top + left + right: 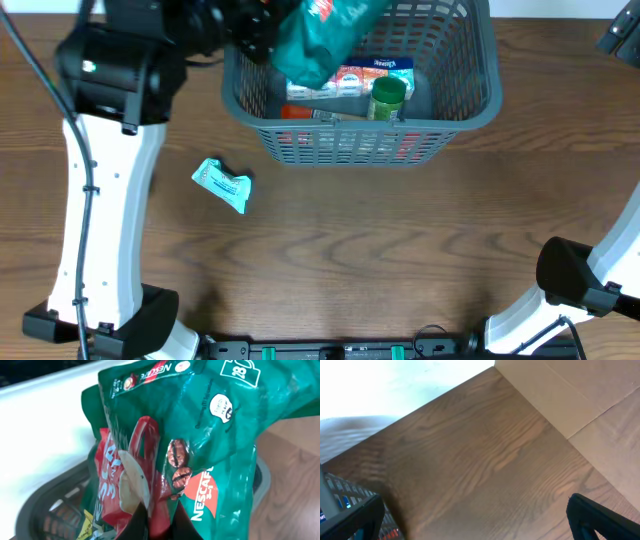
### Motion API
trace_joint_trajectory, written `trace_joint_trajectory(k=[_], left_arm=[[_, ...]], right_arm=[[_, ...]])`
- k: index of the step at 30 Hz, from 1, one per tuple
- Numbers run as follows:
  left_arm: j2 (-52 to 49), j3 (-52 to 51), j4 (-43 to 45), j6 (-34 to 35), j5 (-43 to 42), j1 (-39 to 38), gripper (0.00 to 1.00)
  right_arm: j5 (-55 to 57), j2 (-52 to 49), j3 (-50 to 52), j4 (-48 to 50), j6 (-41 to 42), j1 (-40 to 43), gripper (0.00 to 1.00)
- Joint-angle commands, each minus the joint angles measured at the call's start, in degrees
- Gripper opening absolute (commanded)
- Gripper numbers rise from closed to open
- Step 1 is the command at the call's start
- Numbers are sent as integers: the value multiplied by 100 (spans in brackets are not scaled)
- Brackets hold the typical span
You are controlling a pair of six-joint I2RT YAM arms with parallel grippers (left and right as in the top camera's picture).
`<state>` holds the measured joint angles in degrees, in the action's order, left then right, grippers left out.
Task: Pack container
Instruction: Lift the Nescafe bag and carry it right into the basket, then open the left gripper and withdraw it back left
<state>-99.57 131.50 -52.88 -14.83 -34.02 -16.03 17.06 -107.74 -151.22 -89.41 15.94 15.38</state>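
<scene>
- Container point(360, 145): dark grey slotted basket at the far centre of the desk point(400, 250). It already holds a green-lidded jar point(388, 97), a carton point(375, 72) and some red-printed items along its near wall.
- Left tool point(160, 521): clamped on a green coffee bag point(200, 435). Both fingers point(140, 522) pinch the bag's lower part in the left wrist view.
- In the overhead view the bag hangs tilted above the far-left part of the container. Whether it touches the contents cannot be told.
- Right tool point(475, 527): fingers spread wide with nothing between them. It sits at the far right over bare desk, with a corner of the container at the left edge of its view.
- One teal packet point(222, 185) lies loose on the desk, to the near left of the container and well apart from it.
- Step in hand (judgement): placing the coffee bag, carried over but not yet released.
- Next move (judgement): lower the bag into the free left side, clear of the jar, then part the fingers. The bag is large, so it may catch on the rim or lean on the jar.
- Remaining afterwards: the teal packet.
</scene>
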Motion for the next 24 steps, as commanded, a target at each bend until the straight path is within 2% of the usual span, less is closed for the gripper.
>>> trace_joint_trajectory(k=[1,6,19,24], left_arm=[[-87,146,22,-166,260,-70,6],[-511,131,-389,-205,260,-249,5],[-1714,122,-680,-203,262,-457,6],[-1853,122,-704,-205,262,-457,6]], right_arm=[[7,-15,4,-22,76,31,99],[7,-15,4,-22,76,31,99],[7,-15,4,-22,74,31,99],[7,-15,4,-22,76,31,99]])
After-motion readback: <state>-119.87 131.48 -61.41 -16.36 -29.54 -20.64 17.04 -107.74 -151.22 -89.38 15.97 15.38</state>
